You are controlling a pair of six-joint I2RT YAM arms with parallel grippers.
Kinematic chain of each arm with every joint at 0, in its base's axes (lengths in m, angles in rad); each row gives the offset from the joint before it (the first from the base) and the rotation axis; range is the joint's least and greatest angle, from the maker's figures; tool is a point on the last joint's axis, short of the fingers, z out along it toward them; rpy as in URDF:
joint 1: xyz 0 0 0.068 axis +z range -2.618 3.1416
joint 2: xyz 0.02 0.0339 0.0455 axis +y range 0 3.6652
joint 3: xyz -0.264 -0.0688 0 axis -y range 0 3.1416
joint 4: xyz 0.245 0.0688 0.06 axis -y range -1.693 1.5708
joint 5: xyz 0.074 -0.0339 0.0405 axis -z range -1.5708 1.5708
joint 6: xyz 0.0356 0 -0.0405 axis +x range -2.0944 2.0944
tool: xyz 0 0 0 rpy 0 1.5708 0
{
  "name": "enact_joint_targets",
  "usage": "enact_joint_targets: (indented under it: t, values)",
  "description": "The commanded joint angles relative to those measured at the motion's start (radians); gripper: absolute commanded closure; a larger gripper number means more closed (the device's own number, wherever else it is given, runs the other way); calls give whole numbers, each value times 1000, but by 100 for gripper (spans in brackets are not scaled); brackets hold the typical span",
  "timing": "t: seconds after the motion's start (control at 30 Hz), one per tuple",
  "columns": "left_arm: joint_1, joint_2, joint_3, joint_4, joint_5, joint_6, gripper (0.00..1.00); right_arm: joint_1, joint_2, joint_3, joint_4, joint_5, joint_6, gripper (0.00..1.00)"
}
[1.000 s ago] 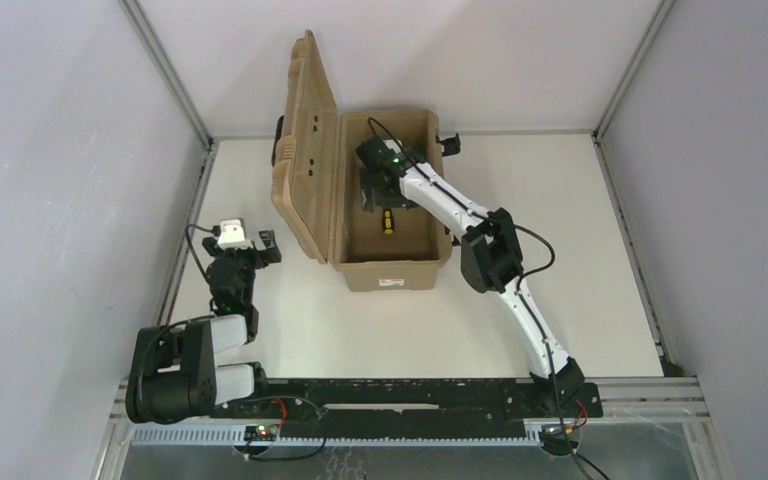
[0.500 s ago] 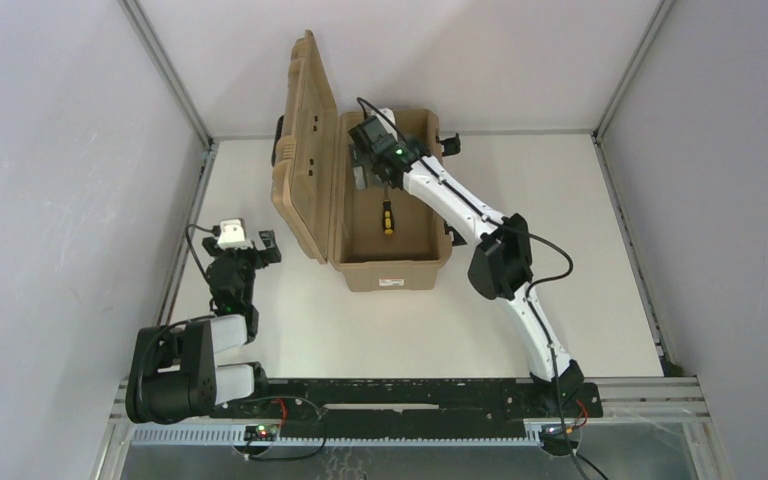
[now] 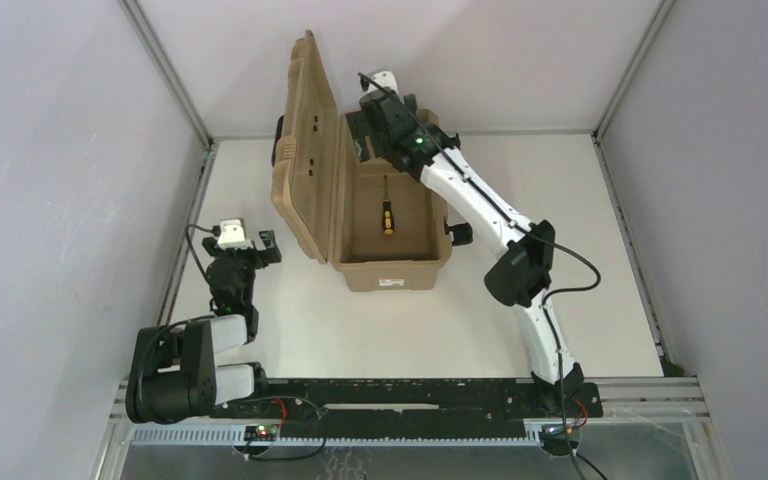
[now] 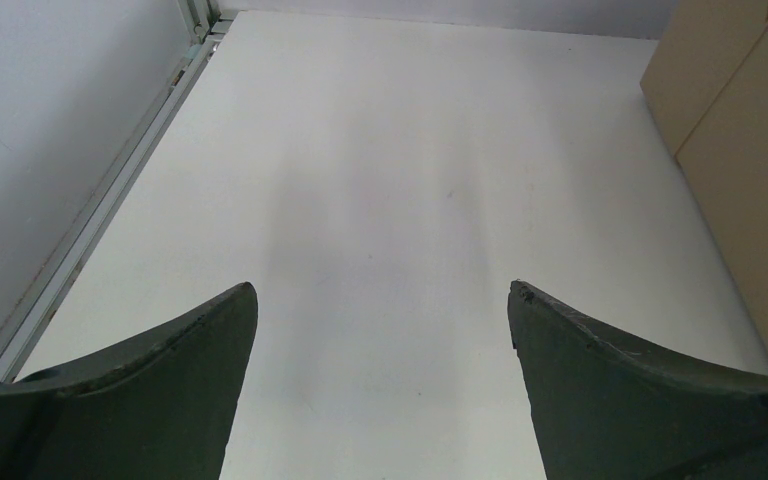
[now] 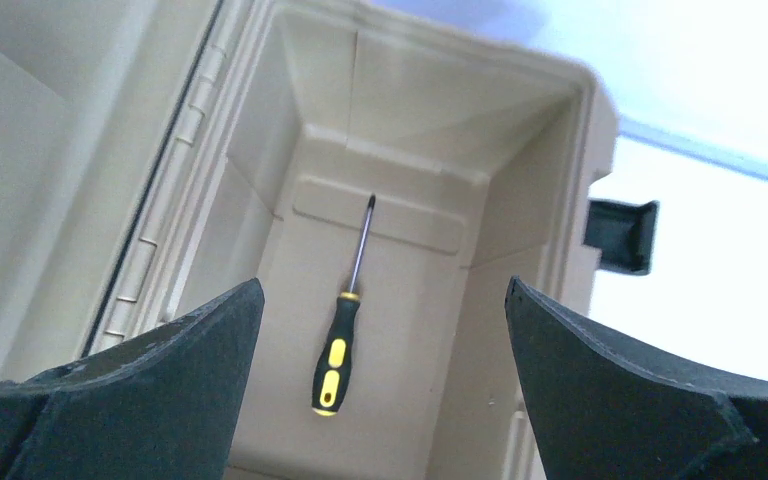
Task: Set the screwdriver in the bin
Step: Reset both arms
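The yellow-and-black screwdriver (image 3: 387, 214) lies flat on the floor of the open tan bin (image 3: 393, 275); it also shows in the right wrist view (image 5: 338, 352), with the bin's wall (image 5: 516, 230) around it. The bin's lid (image 3: 305, 150) stands open to the left. My right gripper (image 3: 369, 128) is open and empty, held above the bin's far end, well clear of the screwdriver; its jaws (image 5: 380, 300) frame the tool from above. My left gripper (image 3: 258, 243) is open and empty, low over the table left of the bin, also in its wrist view (image 4: 382, 300).
A black latch (image 3: 460, 233) hangs on the bin's right side, and another latch (image 5: 620, 235) shows in the right wrist view. Metal frame rails (image 3: 185, 230) and grey walls bound the white table (image 3: 580, 220). The lid's outer face (image 4: 750, 170) stands right of the left gripper.
My right gripper has risen out of the bin and moved toward its far end, open, leaving the screwdriver lying on the bin floor. The left arm has not moved.
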Motion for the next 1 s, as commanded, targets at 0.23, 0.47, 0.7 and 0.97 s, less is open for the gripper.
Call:
enact_joint_targets:
  t: [0.23,0.47,0.7,0.97]
  values:
    - [2,-8,13,39,12,15,0,-92,-338,-303,305,-17,-156,0]
    - [3,-8,14,39,12,15,0,-172,-499,-537,447,-70,-196,0]
    - [3,-8,13,40,12,15,0,-260,-668,-805,598,-201,-196,0]
    - [3,-6,13,40,11,15,0,-368,-766,-938,564,-213,-141,0]
